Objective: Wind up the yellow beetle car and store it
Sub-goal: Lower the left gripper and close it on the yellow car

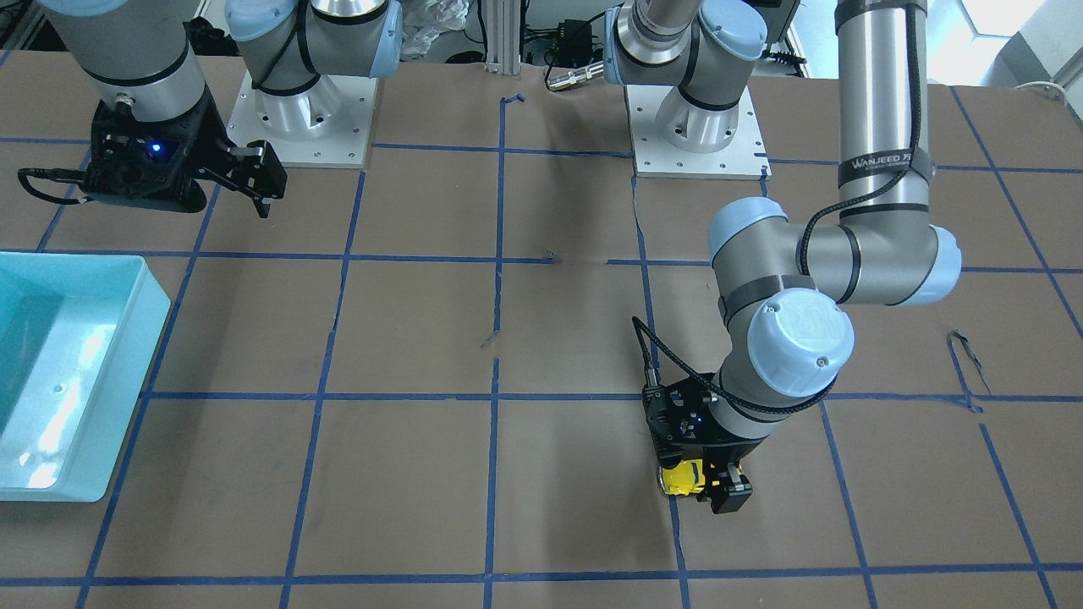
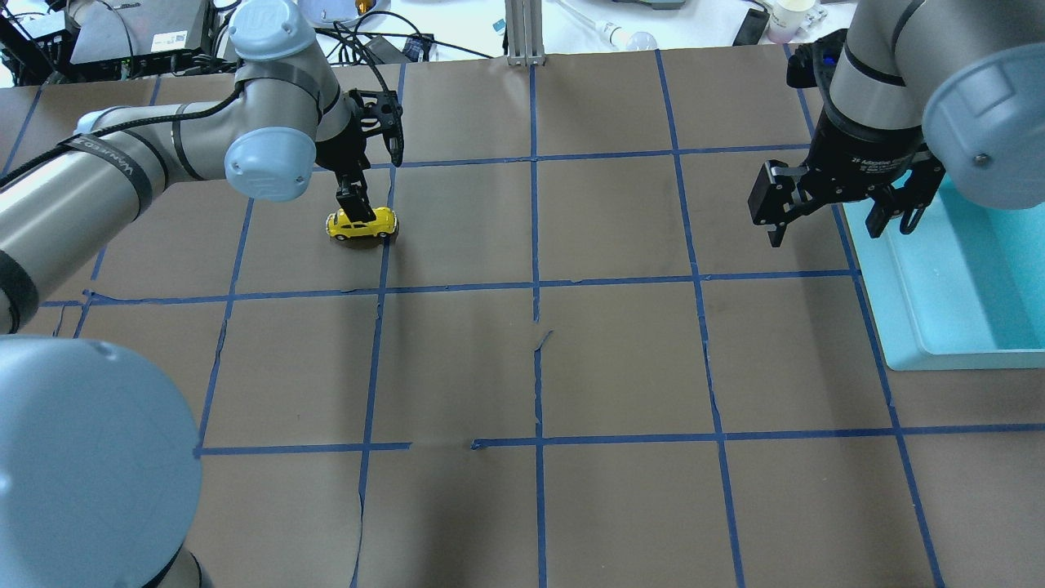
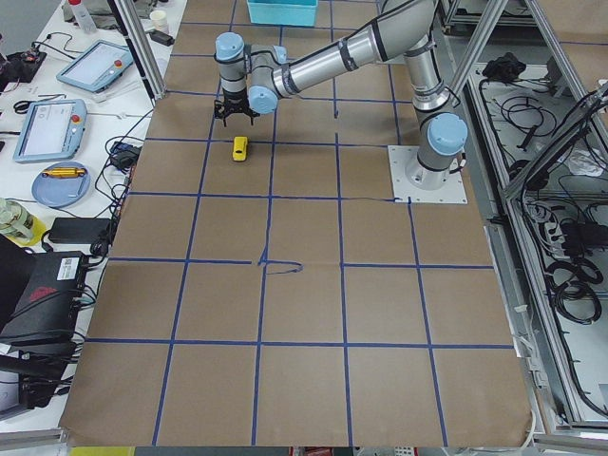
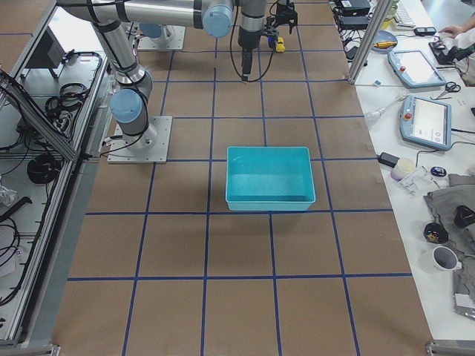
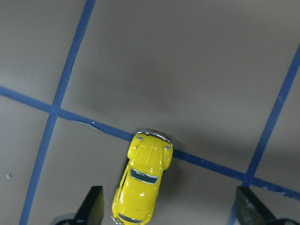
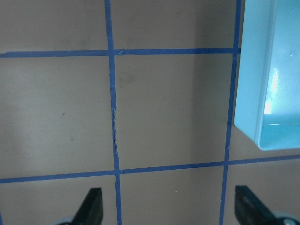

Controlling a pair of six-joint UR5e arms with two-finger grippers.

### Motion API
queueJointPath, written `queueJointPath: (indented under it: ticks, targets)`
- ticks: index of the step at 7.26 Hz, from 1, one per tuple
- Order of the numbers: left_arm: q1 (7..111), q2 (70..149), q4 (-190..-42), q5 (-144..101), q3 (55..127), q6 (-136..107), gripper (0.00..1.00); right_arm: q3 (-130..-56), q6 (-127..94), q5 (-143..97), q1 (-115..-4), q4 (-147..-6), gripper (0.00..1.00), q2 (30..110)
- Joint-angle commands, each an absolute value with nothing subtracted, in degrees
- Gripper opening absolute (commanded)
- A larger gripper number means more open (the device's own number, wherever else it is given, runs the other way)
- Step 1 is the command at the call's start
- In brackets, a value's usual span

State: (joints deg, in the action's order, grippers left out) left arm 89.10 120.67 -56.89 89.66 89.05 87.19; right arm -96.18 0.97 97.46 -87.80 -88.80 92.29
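Here the counter (image 2: pixel 620 359) carries little. The bin (image 1: pixel 135 364) sits at the robot's right end, and the car (image 5: pixel 144 178) is well away toward the left, resting on its wheels across a blue tape line. The left gripper (image 5: pixel 171 206) hangs right over the car with its fingers (image 5: pixel 93 206) wide apart. The car lies between them, nearer one finger than the other. The right gripper (image 2: pixel 829 220) hovers beside the bin, its fingers also apart and holding nothing.

I judge the step in hand to be the first grasp, with winding and storing not yet done. The next move calls for centring over the body, lowering and closing gently, since the glossy shell may slip.

The car's rear is cut off in the left wrist view. Its wheels and any winding part are hidden. Whether a finger touches it I cannot tell.
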Motion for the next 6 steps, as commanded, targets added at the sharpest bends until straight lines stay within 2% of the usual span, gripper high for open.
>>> queueJointPath:
  ticks: [1, 4, 5, 6]
  targets:
    - [86.9, 124.3, -55.5, 89.5, 89.0, 100.0, 1.00, -96.2, 1.0, 97.5, -87.8, -88.9, 1.00, 92.3]
    - [86.7, 123.3, -55.9, 89.3, 90.0, 96.4, 0.98, -96.2, 1.0, 97.5, -87.8, -88.9, 1.00, 92.3]
    - [86.7, 123.7, -55.9, 89.3, 90.1, 96.2, 0.92, -96.2, 1.0, 97.5, -87.8, -88.9, 1.00, 92.3]
    - [86.7, 123.3, -55.9, 89.5, 90.7, 94.4, 0.91, -96.2, 1.0, 97.5, -87.8, -88.9, 1.00, 92.3]
